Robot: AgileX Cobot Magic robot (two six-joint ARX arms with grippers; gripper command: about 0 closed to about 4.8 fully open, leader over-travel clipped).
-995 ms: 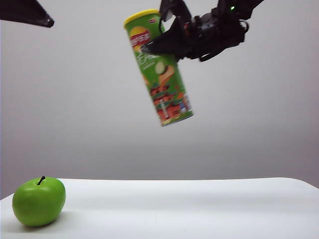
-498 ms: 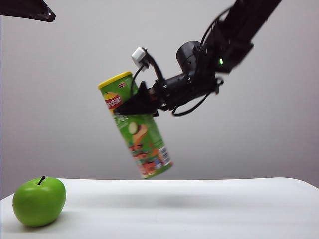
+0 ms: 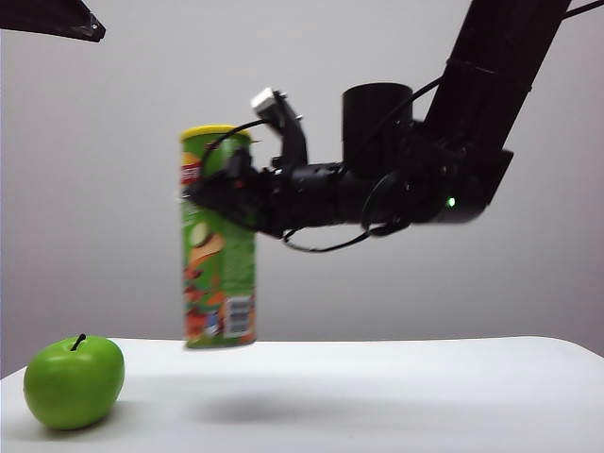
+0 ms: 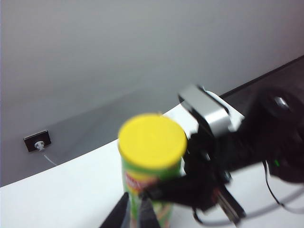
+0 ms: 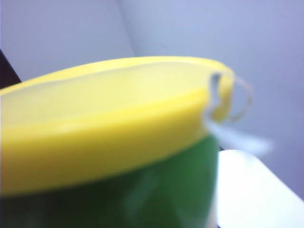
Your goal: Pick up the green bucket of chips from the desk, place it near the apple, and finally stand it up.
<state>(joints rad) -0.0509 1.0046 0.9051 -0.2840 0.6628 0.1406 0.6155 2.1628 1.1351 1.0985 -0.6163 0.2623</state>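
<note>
Exterior view: the right end effector is clamped high on the green bucket of chips, holding it upright in the air, its base just above the counter and not touching. The apple sits near, off to the side. The left end effector hangs well above, closed.

Left wrist view: looking down on the bucket's yellow lid, closed; contents hidden.

Right wrist view: that lid fills the frame, blurred.

Risk, I judge: such a high grip on a tall can means a crooked touchdown or early release could tip it toward the apple.
</note>
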